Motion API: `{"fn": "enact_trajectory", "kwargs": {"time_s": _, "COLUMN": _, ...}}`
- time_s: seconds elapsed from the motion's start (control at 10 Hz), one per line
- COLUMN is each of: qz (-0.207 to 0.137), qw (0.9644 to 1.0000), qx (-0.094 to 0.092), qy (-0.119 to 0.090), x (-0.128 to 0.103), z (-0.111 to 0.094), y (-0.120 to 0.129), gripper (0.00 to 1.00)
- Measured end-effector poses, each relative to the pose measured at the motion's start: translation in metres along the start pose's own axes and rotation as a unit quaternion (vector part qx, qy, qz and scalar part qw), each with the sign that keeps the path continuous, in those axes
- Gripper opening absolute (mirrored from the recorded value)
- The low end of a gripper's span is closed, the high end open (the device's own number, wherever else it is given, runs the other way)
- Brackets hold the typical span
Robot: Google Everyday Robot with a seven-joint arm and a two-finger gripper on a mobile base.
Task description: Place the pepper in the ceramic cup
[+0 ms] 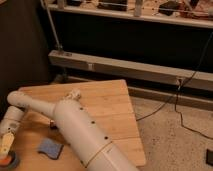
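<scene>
The pepper (3, 161) shows as a small orange spot at the very lower left corner, sitting at the mouth of the ceramic cup (13, 161), a low dark round shape cut off by the edge of my view. I cannot say whether it rests fully inside the cup. Right above it hangs the gripper (6, 143), pale tan and pointing nearly sideways; whether it is spread or closed, and whether it touches the pepper, I cannot tell. Above the gripper the white arm (80, 131) bends at a rounded joint near the left edge, then runs as a thick tube across the wooden counter (107, 102) to the bottom of the scene. Just beside the arm, to the right of the cup, lies a flat blue cloth (50, 148). Further back, near the arm's upper side, sit a few small whitish lumps (74, 93). Beyond the counter, a black cable (172, 102) trails over the speckled floor (172, 137), and a grey metal rail (125, 67) runs along the dark wall behind.
</scene>
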Motion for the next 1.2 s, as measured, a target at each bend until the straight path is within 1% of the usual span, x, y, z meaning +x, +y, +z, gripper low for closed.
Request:
{"fn": "enact_trajectory", "kwargs": {"time_s": 0.2, "qz": -0.001, "qw": 1.0000, "qx": 0.000, "qy": -0.001, "x": 0.000, "z": -0.001, "y": 0.000, "gripper": 0.80}}
{"fn": "enact_trajectory", "kwargs": {"time_s": 0.3, "qz": 0.000, "qw": 1.0000, "qx": 0.003, "qy": -0.001, "x": -0.002, "z": -0.002, "y": 0.000, "gripper": 0.80}}
{"fn": "enact_trajectory", "kwargs": {"time_s": 0.4, "qz": 0.005, "qw": 0.9999, "qx": 0.013, "qy": 0.001, "x": -0.005, "z": -0.005, "y": -0.002, "gripper": 0.80}}
{"fn": "enact_trajectory", "kwargs": {"time_s": 0.5, "qz": 0.008, "qw": 0.9994, "qx": 0.032, "qy": 0.005, "x": -0.008, "z": -0.012, "y": -0.005, "gripper": 0.80}}
{"fn": "enact_trajectory", "kwargs": {"time_s": 0.6, "qz": 0.010, "qw": 0.9984, "qx": 0.055, "qy": 0.011, "x": -0.010, "z": -0.020, "y": -0.009, "gripper": 0.80}}
{"fn": "enact_trajectory", "kwargs": {"time_s": 0.7, "qz": 0.015, "qw": 0.9954, "qx": 0.091, "qy": 0.024, "x": -0.011, "z": -0.036, "y": -0.012, "gripper": 0.80}}
{"fn": "enact_trajectory", "kwargs": {"time_s": 0.8, "qz": 0.021, "qw": 0.9902, "qx": 0.133, "qy": 0.037, "x": -0.011, "z": -0.057, "y": -0.013, "gripper": 0.80}}
{"fn": "enact_trajectory", "kwargs": {"time_s": 0.9, "qz": 0.028, "qw": 0.9838, "qx": 0.171, "qy": 0.047, "x": -0.010, "z": -0.079, "y": -0.011, "gripper": 0.80}}
{"fn": "enact_trajectory", "kwargs": {"time_s": 1.0, "qz": 0.037, "qw": 0.9765, "qx": 0.204, "qy": 0.058, "x": -0.009, "z": -0.099, "y": -0.008, "gripper": 0.80}}
{"fn": "enact_trajectory", "kwargs": {"time_s": 1.1, "qz": 0.048, "qw": 0.9654, "qx": 0.247, "qy": 0.070, "x": -0.009, "z": -0.127, "y": 0.002, "gripper": 0.80}}
{"fn": "enact_trajectory", "kwargs": {"time_s": 1.2, "qz": 0.055, "qw": 0.9594, "qx": 0.266, "qy": 0.076, "x": -0.009, "z": -0.140, "y": 0.010, "gripper": 0.80}}
